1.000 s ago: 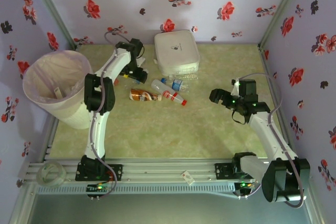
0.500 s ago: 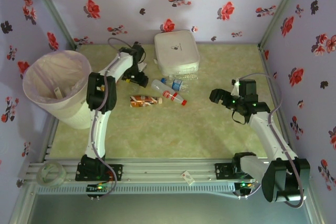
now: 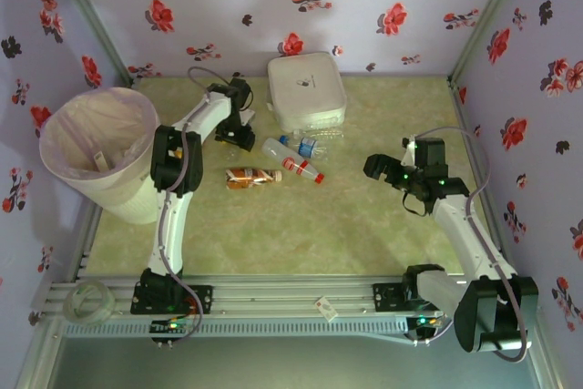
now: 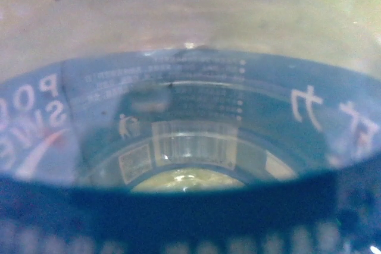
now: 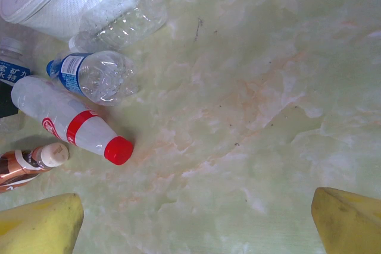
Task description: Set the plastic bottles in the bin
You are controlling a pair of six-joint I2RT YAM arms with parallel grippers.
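Observation:
A blue-labelled plastic bottle point(image 4: 190, 105) presses right up against the left wrist camera and hides the fingers there. Seen from above, my left gripper point(image 3: 237, 131) is down on the table beside the white box, over that spot. Three more plastic bottles lie just right of it: a brown-wrapped one point(image 3: 250, 176), a red-capped one point(image 3: 293, 162) and a blue-labelled one point(image 3: 306, 146). In the right wrist view they appear with a crumpled clear bottle point(image 5: 122, 13). My right gripper point(image 5: 196, 224) hangs open over bare table. The bin point(image 3: 127, 198) stands at the left.
A flat white square box point(image 3: 306, 90) sits at the back, touching the crumpled bottle. Flowered walls close in the table on three sides. Bare green marbled table point(image 3: 364, 225) lies between the bottles and the right arm.
The left gripper has settled lower. The brown-wrapped bottle now lies slightly nearer the front. The right arm has not moved.

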